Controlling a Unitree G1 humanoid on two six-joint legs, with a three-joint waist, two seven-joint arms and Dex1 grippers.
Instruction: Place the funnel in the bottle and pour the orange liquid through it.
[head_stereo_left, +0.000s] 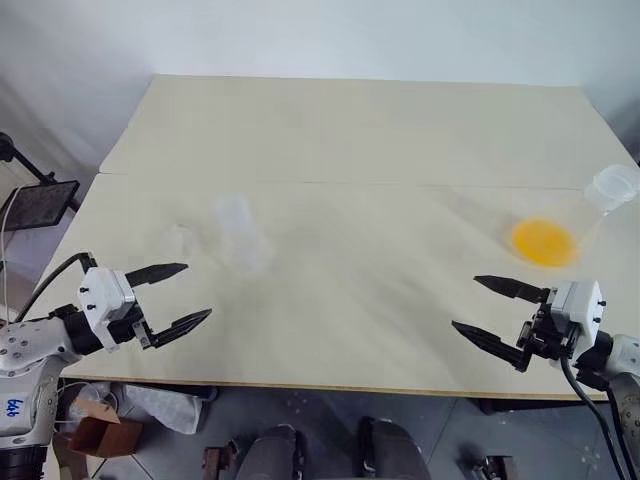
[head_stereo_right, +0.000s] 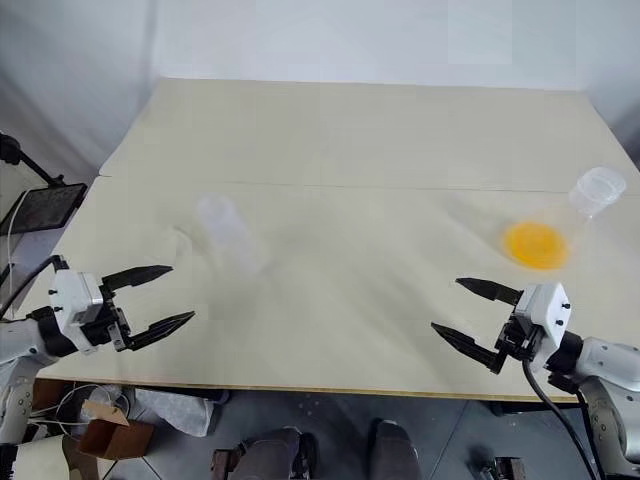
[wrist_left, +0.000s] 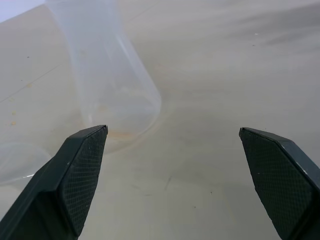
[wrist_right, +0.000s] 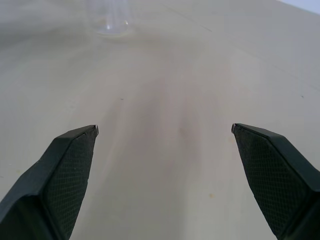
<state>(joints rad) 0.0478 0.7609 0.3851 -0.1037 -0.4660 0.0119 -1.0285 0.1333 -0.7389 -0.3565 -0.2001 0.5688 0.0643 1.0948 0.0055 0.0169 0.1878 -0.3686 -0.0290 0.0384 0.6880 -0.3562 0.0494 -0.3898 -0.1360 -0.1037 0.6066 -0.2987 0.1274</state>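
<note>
The clear frosted bottle (head_stereo_left: 238, 232) stands upright left of the table's middle, also seen close in the left wrist view (wrist_left: 112, 75). Just to its left is a faint clear shape, likely the funnel (head_stereo_left: 181, 240). The orange liquid (head_stereo_left: 545, 242) forms a round pool in the base of a clear conical flask (head_stereo_left: 610, 188) near the table's right edge. My left gripper (head_stereo_left: 197, 291) hovers open near the front left edge, short of the bottle. My right gripper (head_stereo_left: 466, 302) hovers open at the front right, just in front of the flask. Both are empty.
The pale table (head_stereo_left: 360, 140) has a seam (head_stereo_left: 400, 184) running across it. A black stand with a dark tablet (head_stereo_left: 40, 205) sits off the table's left side. A cardboard box (head_stereo_left: 95, 430) lies on the floor under the front left corner.
</note>
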